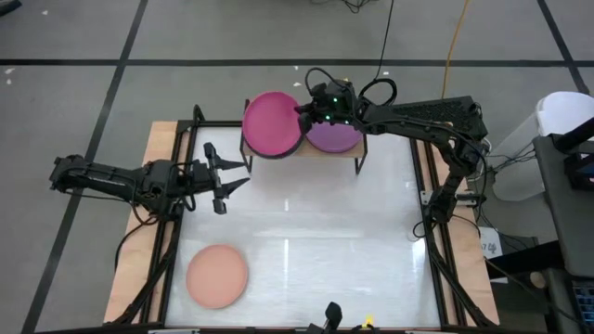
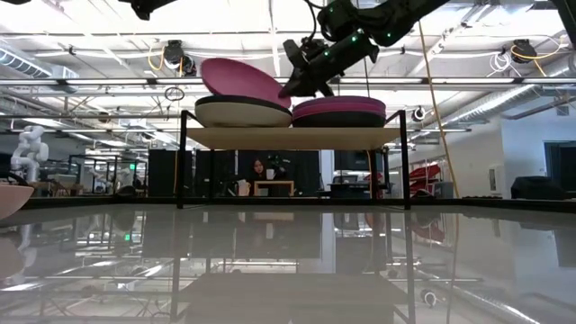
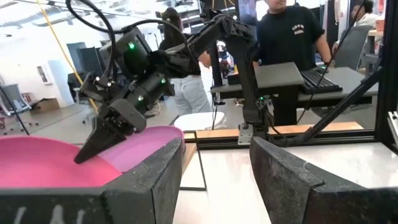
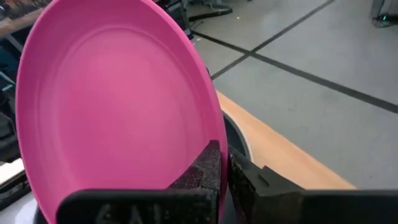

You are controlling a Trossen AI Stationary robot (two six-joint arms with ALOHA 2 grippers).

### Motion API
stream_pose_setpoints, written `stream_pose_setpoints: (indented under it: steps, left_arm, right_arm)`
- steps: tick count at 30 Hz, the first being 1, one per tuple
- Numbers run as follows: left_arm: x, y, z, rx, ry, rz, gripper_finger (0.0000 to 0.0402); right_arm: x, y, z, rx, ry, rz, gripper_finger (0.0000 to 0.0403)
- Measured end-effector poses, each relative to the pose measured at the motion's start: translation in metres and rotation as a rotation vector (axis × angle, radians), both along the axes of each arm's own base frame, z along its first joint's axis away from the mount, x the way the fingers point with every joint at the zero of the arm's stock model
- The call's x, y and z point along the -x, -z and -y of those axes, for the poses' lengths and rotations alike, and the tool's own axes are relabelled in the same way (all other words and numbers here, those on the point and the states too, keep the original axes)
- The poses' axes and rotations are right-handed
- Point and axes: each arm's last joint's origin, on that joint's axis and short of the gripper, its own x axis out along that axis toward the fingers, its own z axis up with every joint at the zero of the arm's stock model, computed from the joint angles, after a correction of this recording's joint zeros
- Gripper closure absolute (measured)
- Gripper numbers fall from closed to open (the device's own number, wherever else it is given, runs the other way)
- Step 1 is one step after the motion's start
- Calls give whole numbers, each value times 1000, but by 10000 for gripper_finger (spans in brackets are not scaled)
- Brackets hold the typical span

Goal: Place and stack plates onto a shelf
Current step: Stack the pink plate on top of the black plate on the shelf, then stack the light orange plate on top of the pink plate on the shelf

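A magenta plate [image 1: 271,123] lies tilted over the left stack on the light-wood shelf [image 2: 292,137], above a beige plate [image 2: 241,112]. Its edge away from my right gripper is raised. The right stack has a purple plate [image 1: 334,137] on top of a dark one [image 2: 340,118]. My right gripper [image 1: 302,113] hangs over the shelf's middle, shut on the magenta plate. My left gripper [image 1: 232,176] hovers open over the table's left part, pointing right across the table, holding nothing. A salmon plate [image 1: 217,276] lies flat on the table near the left front corner. My right gripper pinches the magenta plate's rim [image 4: 214,134] between its two fingers [image 4: 205,168], on the side facing the purple stack. The fingers slant down from the table's right. The plate is tilted, low at the held rim [image 2: 281,93]; its underside seems to lie on the beige plate.
The shelf stands at the table's far edge on thin black legs [image 2: 183,162]. White tabletop [image 1: 316,241] lies open between the shelf and the near edge. People stand behind a desk beyond the table [image 3: 289,37]. A white robot shows at the far left of the room [image 2: 27,148].
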Motion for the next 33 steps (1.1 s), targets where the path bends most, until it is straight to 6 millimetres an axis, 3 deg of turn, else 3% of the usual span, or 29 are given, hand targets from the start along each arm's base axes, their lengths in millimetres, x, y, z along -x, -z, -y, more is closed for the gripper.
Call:
stream_pose_setpoints:
  steps: [6, 19, 26, 33]
  left_arm:
    - [0, 0, 0, -4, 0, 1, 208]
    - [0, 0, 0, -50, -4, -5, 208]
    - [0, 0, 0, -74, -6, -10, 208]
    - [-1, 2, 0, -6, 1, -17, 208]
  right_arm:
    - [-1, 5, 0, 4, -9, -36, 381]
    - [1, -1, 0, 43, -20, -20, 242]
    - [20, -52, -18, 194, -49, 113, 227]
    - [52, -106, -65, 360, -145, 179, 237]
